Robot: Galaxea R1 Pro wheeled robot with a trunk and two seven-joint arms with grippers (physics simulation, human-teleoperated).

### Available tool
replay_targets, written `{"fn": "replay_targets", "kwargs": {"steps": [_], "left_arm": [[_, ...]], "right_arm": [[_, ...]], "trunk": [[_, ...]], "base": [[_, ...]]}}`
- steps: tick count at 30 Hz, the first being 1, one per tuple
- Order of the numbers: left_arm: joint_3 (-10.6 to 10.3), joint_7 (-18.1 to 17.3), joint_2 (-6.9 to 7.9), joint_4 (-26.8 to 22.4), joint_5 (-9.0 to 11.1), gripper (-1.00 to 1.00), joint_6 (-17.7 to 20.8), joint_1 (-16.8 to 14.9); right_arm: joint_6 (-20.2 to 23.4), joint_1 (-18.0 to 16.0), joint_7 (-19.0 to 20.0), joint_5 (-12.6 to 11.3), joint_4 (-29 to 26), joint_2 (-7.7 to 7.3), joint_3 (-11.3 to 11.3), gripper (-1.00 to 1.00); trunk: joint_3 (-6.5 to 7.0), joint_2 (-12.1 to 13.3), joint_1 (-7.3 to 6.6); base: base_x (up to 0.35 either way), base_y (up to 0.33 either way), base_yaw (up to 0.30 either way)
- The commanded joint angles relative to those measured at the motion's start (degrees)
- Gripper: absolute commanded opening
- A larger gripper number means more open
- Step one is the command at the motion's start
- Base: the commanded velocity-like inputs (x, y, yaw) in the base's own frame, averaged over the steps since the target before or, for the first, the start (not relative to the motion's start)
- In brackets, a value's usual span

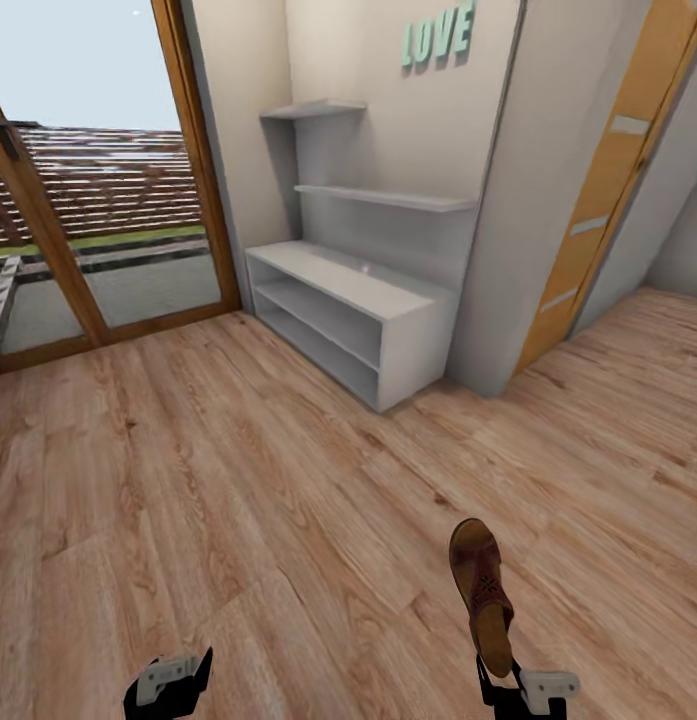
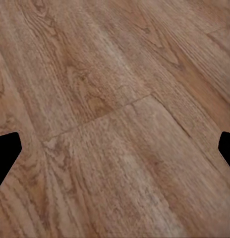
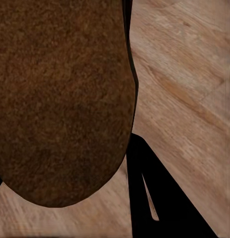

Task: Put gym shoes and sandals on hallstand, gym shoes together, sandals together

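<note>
One dark brown sandal point(image 1: 480, 590) hangs upright over the corridor floor point(image 1: 238, 500), toe end up, with my right gripper point(image 1: 498, 672) shut on its heel end. In the right wrist view the sandal's brown sole point(image 3: 60, 99) is very close, beside one dark finger point(image 3: 159, 198). My left gripper point(image 1: 168, 690) is low at the left, open and holding nothing, its fingertips point(image 2: 6, 153) wide apart above bare planks. The pale grey hallstand point(image 1: 358, 290) stands ahead against the wall, its top and both shelf tiers bare. The gym shoes are out of view.
Two grey wall shelves point(image 1: 388, 197) and mint LOVE letters point(image 1: 438, 35) hang above the hallstand. A wood-framed glass door point(image 1: 88, 200) is at the left. A wall corner point(image 1: 528, 250) and a wooden door point(image 1: 608, 180) are to the right. Open floor lies between me and the rack.
</note>
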Motion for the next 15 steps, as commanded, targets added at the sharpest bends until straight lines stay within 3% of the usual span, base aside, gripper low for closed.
{"fn": "replay_targets", "kwargs": {"steps": [1,15], "left_arm": [[0.24,-0.53,-0.03,0.03,0.28,1.0,-0.07,-0.02],[0.24,-0.53,0.02,0.03,0.27,1.0,-0.07,-0.02]], "right_arm": [[-0.12,-0.04,-0.01,-0.16,0.03,0.0,-0.01,-1.0],[-0.13,-0.04,-0.06,-0.16,0.1,0.0,-0.01,-1.0]], "trunk": [[-0.04,-0.02,-0.01],[-0.04,-0.02,-0.01]], "base": [[0.0,0.0,-0.282],[0.0,0.0,-0.282]]}}
